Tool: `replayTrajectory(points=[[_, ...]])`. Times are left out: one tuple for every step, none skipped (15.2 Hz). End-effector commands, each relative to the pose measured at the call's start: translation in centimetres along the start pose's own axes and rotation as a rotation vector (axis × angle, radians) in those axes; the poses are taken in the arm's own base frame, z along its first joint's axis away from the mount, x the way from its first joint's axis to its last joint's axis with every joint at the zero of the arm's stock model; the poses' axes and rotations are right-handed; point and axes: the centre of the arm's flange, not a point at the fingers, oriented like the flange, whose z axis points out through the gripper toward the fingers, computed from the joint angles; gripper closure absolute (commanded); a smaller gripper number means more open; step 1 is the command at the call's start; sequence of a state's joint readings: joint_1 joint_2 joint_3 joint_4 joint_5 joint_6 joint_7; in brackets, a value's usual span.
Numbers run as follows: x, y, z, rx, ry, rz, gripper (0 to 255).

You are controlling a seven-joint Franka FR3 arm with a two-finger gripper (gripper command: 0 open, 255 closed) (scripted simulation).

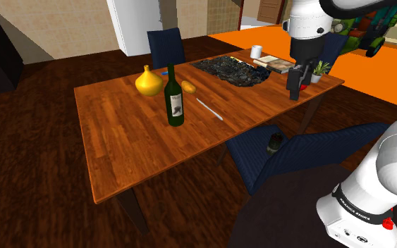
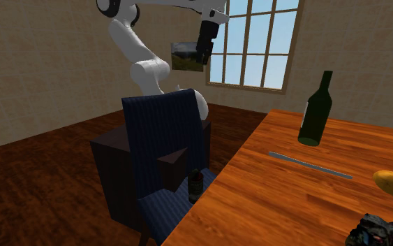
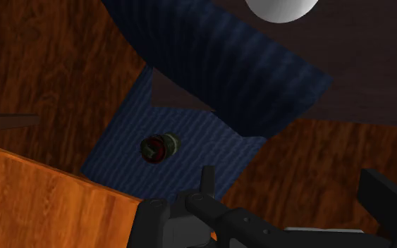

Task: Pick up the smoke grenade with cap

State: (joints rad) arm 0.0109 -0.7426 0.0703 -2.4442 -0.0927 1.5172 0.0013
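Observation:
The smoke grenade (image 3: 159, 146) is a small dark olive cylinder with a red-marked cap. It stands on the seat of a blue chair (image 3: 190, 134) tucked by the table's edge. I also see the grenade (image 1: 274, 141) on the seat in the shoulder view, and the grenade (image 2: 195, 186) in the second exterior view. My black gripper (image 3: 295, 204) hangs well above the chair, open, its fingers (image 3: 207, 182) apart with nothing between them. High over the seat, the gripper (image 1: 293, 95) points down; the gripper (image 2: 203, 61) is far from the grenade.
The wooden table (image 1: 126, 134) carries a dark green bottle (image 1: 173, 98), a yellow gourd (image 1: 148, 82), a thin silver utensil (image 1: 209, 109), a dark crumpled heap (image 1: 230, 69), a mug (image 1: 257, 51), a book (image 1: 274, 64) and a small plant (image 1: 319, 70). The chair's tall backrest (image 2: 165, 136) rises beside the grenade.

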Motion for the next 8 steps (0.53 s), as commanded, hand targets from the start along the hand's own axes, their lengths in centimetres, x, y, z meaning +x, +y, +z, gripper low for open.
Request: replayTrajectory(points=[[0.0, 0.0, 0.0, 0.0, 0.0, 0.0, 0], [0.4, 0.7, 1.1, 0.004, 0.002, 0.004, 0], [0.8, 1.3, 2.2, 0.008, 0.004, 0.008, 0], [1.2, 2.0, 3.3, 0.012, 0.007, 0.012, 0], [1.6, 2.6, 4.4, 0.016, 0.009, 0.016, 0], [2.0, 3.3, 5.5, 0.02, 0.011, 0.019, 0], [2.4, 4.0, 6.6, 0.024, 0.013, 0.023, 0], [2.8, 4.6, 7.7, 0.028, 0.015, 0.027, 0]])
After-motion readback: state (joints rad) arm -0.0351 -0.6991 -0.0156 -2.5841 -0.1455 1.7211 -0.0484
